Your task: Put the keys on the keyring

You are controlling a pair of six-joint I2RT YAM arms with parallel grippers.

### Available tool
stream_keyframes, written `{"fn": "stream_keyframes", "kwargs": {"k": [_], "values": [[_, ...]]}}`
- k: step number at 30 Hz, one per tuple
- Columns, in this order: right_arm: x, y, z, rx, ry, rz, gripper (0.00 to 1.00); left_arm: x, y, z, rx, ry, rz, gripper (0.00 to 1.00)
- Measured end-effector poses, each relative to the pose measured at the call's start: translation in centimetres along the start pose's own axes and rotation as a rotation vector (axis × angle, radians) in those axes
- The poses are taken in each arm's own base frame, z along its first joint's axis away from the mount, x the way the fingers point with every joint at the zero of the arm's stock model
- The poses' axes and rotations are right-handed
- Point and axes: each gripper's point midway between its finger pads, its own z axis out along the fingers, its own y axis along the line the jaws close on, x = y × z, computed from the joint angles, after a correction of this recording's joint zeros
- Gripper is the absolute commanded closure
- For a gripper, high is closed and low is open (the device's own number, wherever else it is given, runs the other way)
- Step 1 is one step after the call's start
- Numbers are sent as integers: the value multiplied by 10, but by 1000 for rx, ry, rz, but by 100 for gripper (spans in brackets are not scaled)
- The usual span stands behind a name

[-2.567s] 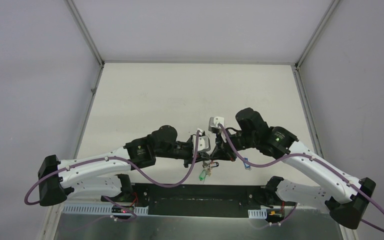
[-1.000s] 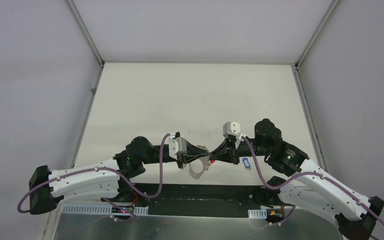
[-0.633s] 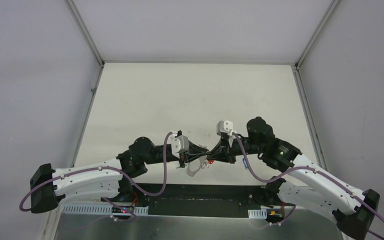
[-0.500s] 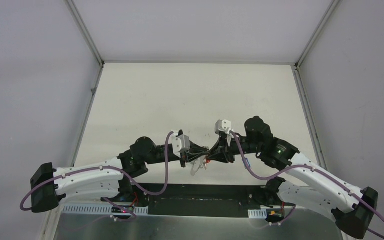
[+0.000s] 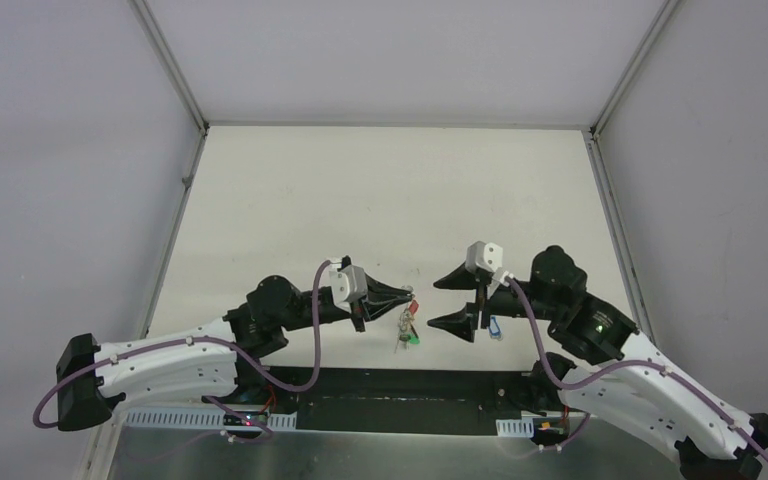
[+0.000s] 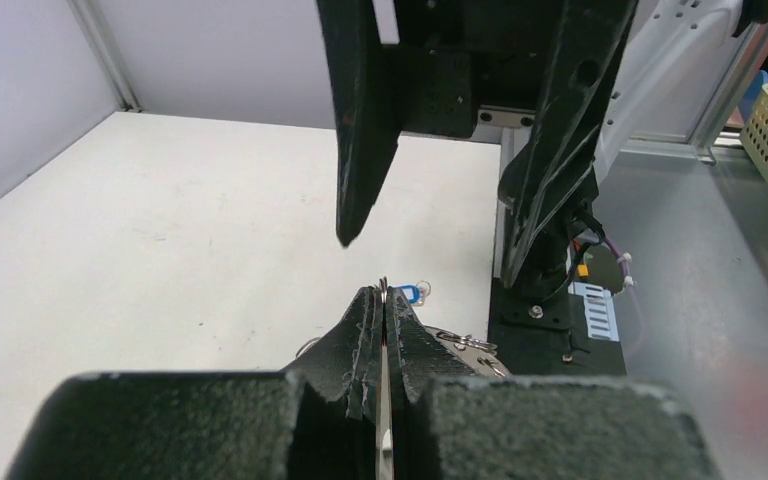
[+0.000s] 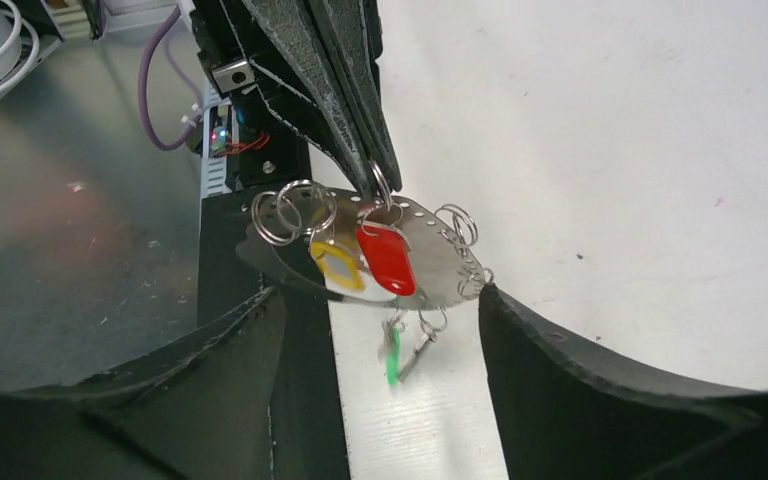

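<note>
Above the table's point(image 5: 360, 200) near edge, mid-air between the arms: the keyring point(image 7: 430, 262) hangs from the left gripper point(image 5: 403, 297), jaws shut on its rim, edge-on. Confirm? (M.)

Confirmed. The right wrist view shows it tilted, with a red tag point(image 7: 385, 258) and a yellow tag point(image 7: 332, 262) lying against it. A green tag point(image 7: 392, 355) dangles below, blurred. The rim carries split rings point(image 7: 285, 215), bunched. Opposite it the right gripper point(image 5: 448, 301) stands wide, holding nothing, just apart from the keyring. (R.)

Any key off the keyring? (M.)

One blue-tagged key point(image 5: 494, 326), lying on the table beside the right gripper. (R.)

Handling judgement? (M.)

Keyring: thin, light, stiff metal. It is probably slick and free to swing about its single pinch, so expect wobble when touched. The split rings look springy and would need prying open. The key is tiny and lies flat, so it would be hard to pinch by the metal. The tag is the thicker, less slippery part. Take it there and leave the metal end clear for threading. Risk: it skids along the table or flips out of the fingers. (R.)
</note>
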Motion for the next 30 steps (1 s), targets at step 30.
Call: {"fn": "stream_keyframes", "kwargs": {"k": [30], "values": [[10,-127,-29,614,-43,552,0,30,127,21,-419,296,-175,100]]}}
